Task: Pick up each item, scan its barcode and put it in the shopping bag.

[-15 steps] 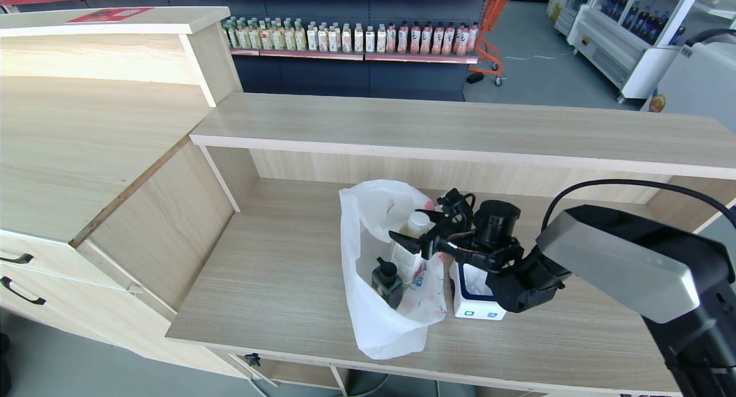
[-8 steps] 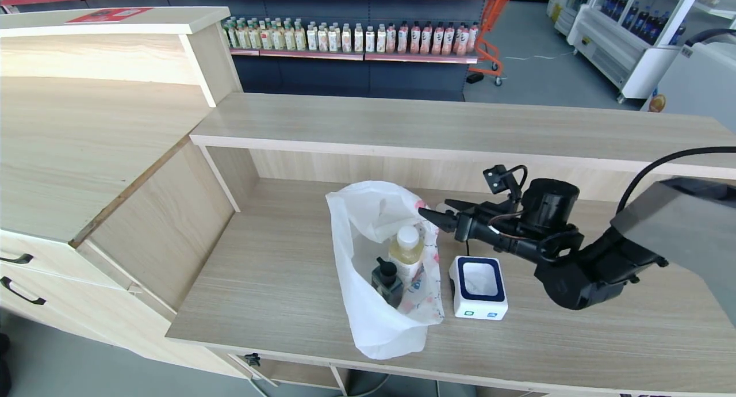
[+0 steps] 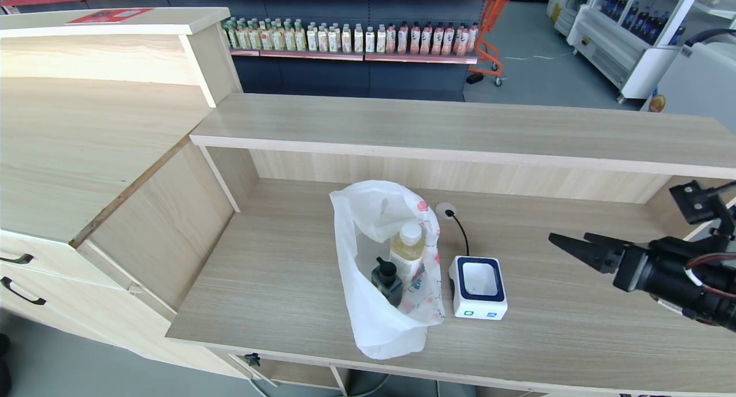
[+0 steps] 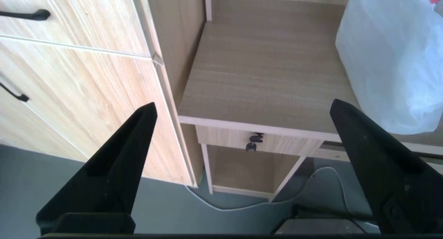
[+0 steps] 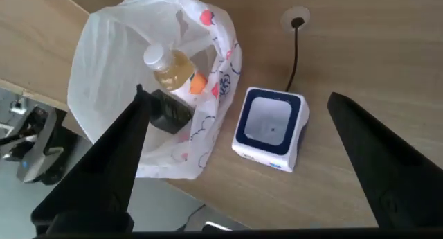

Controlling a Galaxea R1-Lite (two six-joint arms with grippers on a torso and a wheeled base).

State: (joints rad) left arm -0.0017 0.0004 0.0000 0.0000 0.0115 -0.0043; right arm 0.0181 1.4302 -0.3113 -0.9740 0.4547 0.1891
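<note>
The shopping bag [image 3: 368, 322] holds a bottle [image 3: 407, 248] and a dark dispenser [image 3: 387, 282], with the scanner [image 3: 478, 286] just to its right. The right gripper [image 3: 569, 240] hangs well right, jaws wide. The left gripper [image 4: 243, 106] gapes too.

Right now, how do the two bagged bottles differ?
The juice bottle is pale yellow; the pump bottle is dark. The juice bottle has a white cap, the pump bottle a black pump head. The juice bottle stands taller than the pump bottle. Both stand upright in the shopping bag.

Head view high over counter [image 3: 276, 282], right wrist well right of shopping bag [image 5: 104, 93], left wrist low beside it, bag shared
</note>
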